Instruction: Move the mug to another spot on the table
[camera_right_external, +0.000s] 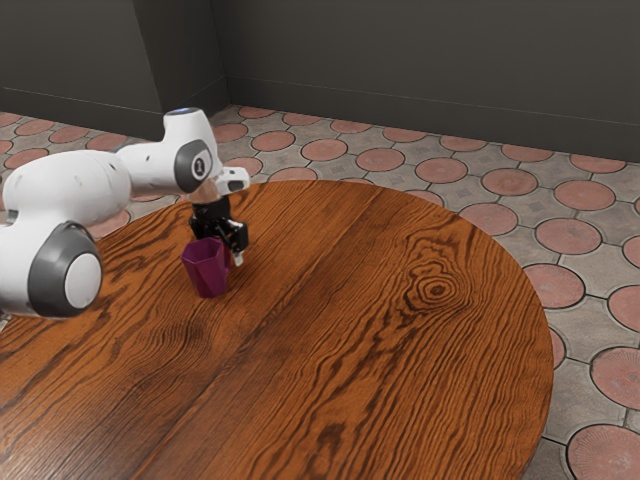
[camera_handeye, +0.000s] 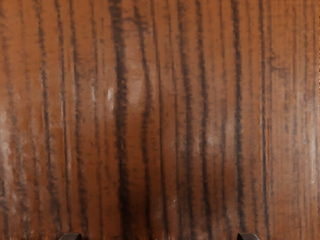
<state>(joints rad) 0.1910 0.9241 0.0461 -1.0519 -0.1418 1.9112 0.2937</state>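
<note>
Mug, purple, upright on desk (round, wood-grained). Fingers, black, spread apart, just beside mug's rim.

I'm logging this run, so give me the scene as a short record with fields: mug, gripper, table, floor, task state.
mug: purple mug, upright on the table, toward the exterior view's left
gripper: black gripper, open, just beside the mug's rim on the exterior view's right; contact cannot be told
table: round wooden table, dark grain
floor: round reddish tiles
task state: mug not gripped
</note>
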